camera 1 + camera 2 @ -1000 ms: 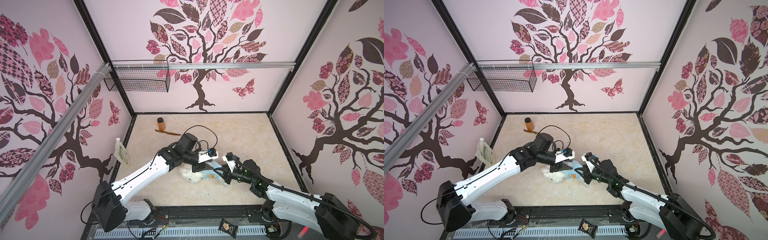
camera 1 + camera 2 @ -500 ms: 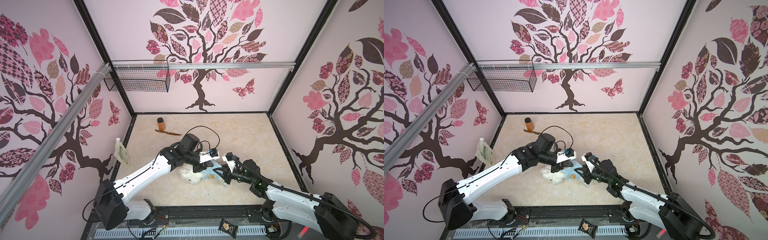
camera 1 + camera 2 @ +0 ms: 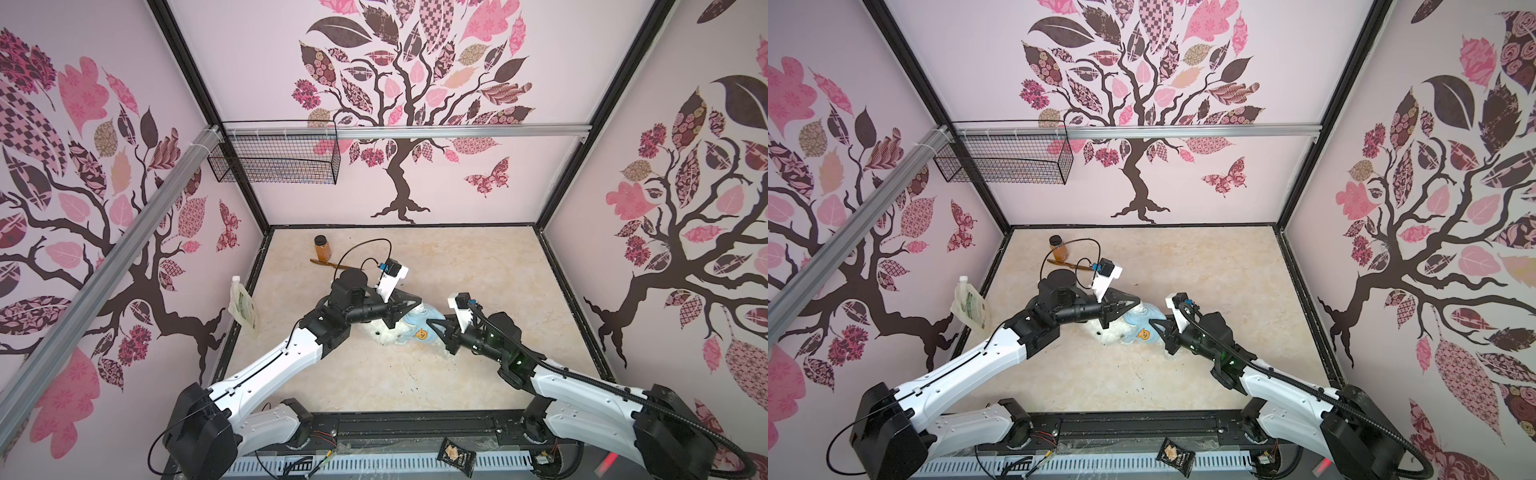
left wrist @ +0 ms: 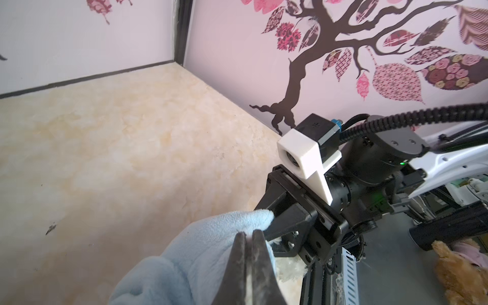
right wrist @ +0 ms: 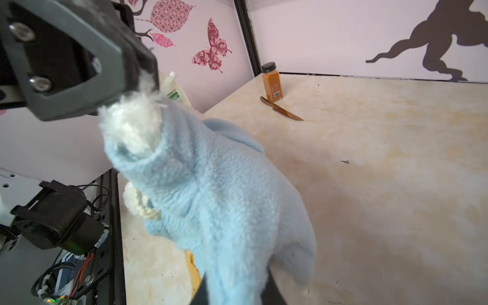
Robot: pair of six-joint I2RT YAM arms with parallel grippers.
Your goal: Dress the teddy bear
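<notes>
The teddy bear [image 3: 384, 334], partly covered by the light blue shirt [image 3: 415, 326], was laid on the table [image 3: 478, 270] well apart from the spice jar [image 3: 322, 247], its paw [image 5: 132, 126] clamped by the left gripper [image 4: 248, 232] and the shirt's cloth pinched by the right gripper [image 3: 431, 323].

Place: a lab test booth built around me, dressed up like a room.
Walls: pale panels with pink-and-brown tree stickers [image 3: 399, 183], set in black frame posts [image 3: 564, 178].
Fittings: an aluminium rail [image 3: 457, 132] carrying a wire basket [image 3: 274, 166].
Work surface: a marble-look counter [image 3: 478, 270].
Front edge: my left arm [image 3: 266, 370] and right arm [image 3: 582, 384] mounted on a black track [image 3: 415, 428], loose wires [image 3: 322, 436], a slotted cable duct [image 3: 374, 461].
</notes>
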